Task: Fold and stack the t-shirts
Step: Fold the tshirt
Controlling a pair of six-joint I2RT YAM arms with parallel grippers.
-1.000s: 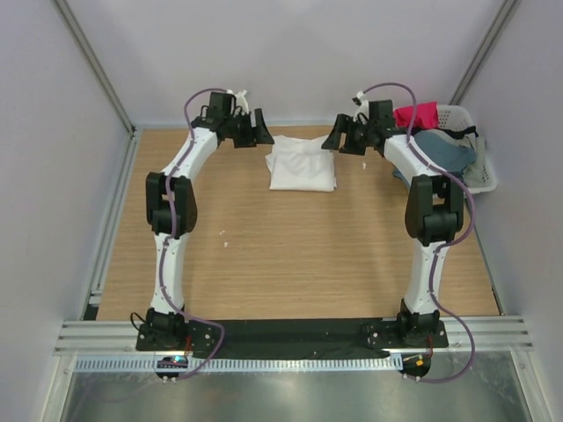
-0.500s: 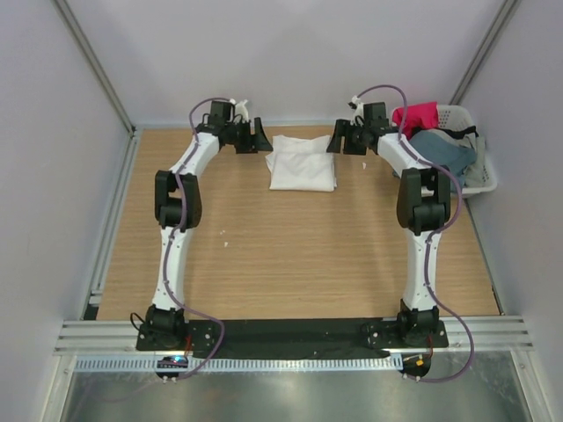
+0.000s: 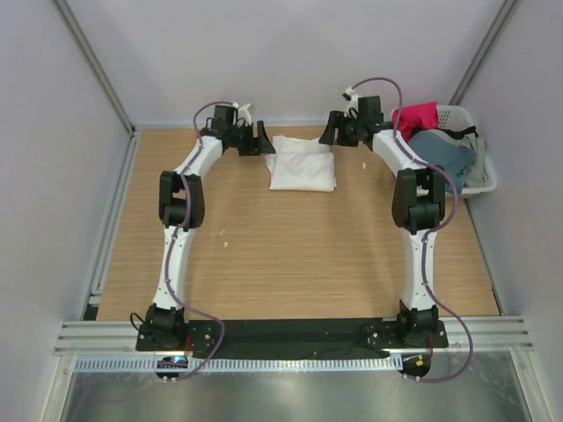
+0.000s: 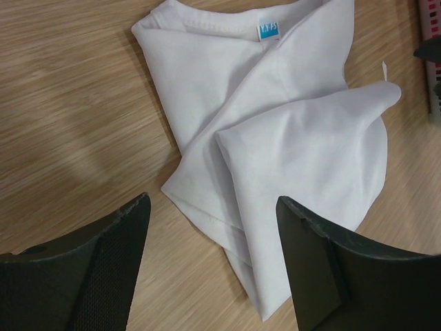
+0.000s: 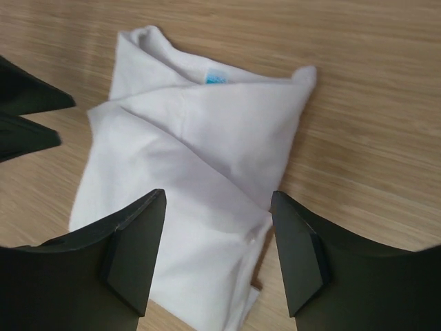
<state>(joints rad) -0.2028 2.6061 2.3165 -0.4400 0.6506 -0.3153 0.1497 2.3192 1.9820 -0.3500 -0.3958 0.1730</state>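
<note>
The white t-shirt (image 3: 302, 163) lies loosely folded at the far middle of the tabletop (image 3: 290, 255), between our left claw (image 3: 262, 141) and right claw (image 3: 332, 130), both released and empty. We should pinch matching edges cleanly, then fold evenly.

My left arm (image 3: 173, 255) and right arm (image 3: 419, 264) are a matched pair. Each has slim white links broken by chunky black joint housings and sits on a flat black base plate (image 3: 163, 330). A purple cable (image 3: 209, 332) loops out at each base and runs up along the links. On the wrist cameras, the left gripper (image 4: 212, 201) and right gripper (image 5: 218, 194) have matte black, wedge-shaped fingers (image 4: 103, 276) with finely textured inner faces.
</note>
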